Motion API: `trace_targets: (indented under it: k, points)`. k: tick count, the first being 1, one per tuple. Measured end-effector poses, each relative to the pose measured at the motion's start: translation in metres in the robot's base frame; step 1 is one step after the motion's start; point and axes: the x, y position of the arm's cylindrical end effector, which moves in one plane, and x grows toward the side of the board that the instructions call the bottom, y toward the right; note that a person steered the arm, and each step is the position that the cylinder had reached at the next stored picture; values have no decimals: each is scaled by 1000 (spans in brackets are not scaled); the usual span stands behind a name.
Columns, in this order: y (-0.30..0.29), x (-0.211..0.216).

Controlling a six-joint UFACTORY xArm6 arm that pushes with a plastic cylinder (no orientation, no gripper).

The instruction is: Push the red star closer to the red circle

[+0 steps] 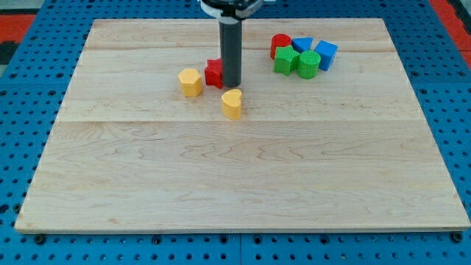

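The red star (pixel 213 72) sits on the wooden board, left of centre near the view's top, partly hidden behind my rod. My tip (pixel 232 86) rests on the board touching the star's right side. The red circle (pixel 280 44) stands further right and nearer the top, at the left end of a cluster of blocks. A gap of bare board lies between the star and the circle.
A yellow hexagon (pixel 190 82) sits just left of the star. A yellow heart (pixel 232 104) lies just below my tip. Beside the red circle stand a green star (pixel 285 60), a green cylinder (pixel 308 64), a blue triangle (pixel 302 45) and a blue cube (pixel 325 54).
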Motion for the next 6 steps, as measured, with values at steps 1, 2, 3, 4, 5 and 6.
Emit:
trace_targets:
  k: [1, 2, 3, 4, 5, 6]
  points:
    - [-7, 30]
    - [-79, 14]
    - [-24, -48]
    - [-1, -64]
    - [-28, -32]
    - [-4, -9]
